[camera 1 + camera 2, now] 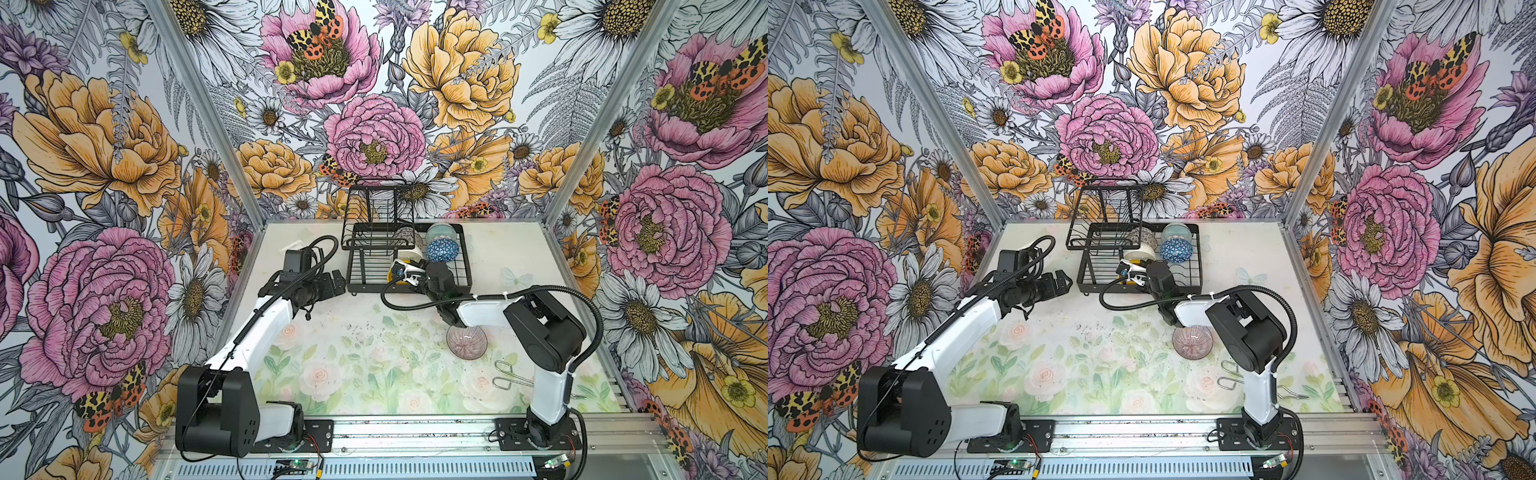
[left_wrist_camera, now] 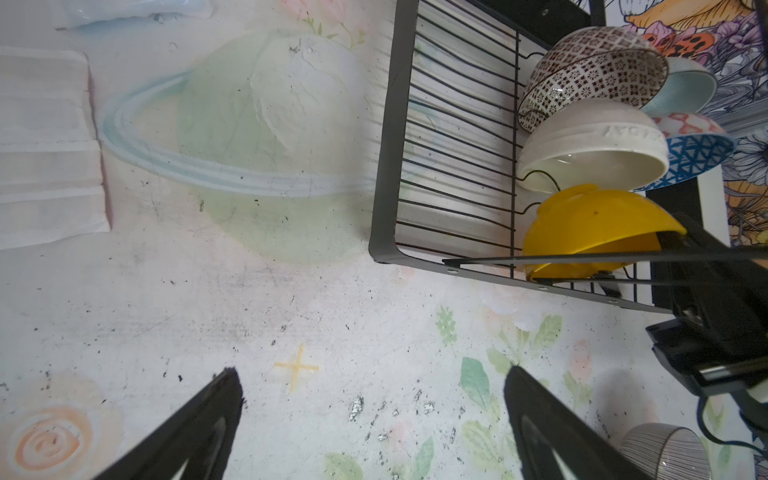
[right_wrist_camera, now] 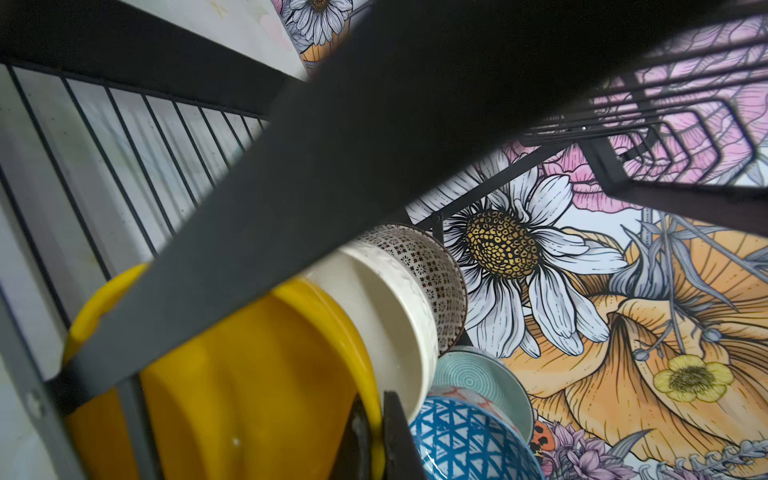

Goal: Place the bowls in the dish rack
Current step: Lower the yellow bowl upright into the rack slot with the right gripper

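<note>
text: none legible | cream bowl (image 2: 594, 139): embossed lettering on outer wall, too blurred to read

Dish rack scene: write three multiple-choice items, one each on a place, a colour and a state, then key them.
1. The mauve round bowl with radiating lines sits: A on the floral table, outside the black wire dish rack; B in the rack's base; C in its upper basket.
2. The plain round bowl pinched by the right gripper is: A cream; B yellow; C blue.
3. The left gripper is: A shut on a bowl; B shut on nothing; C open, empty.
Key: 1 A, it stands alone on the table in front of the rack; 2 B, the jaws clamp a yellow rim; 3 C, its jaws stand wide over bare table.
</note>
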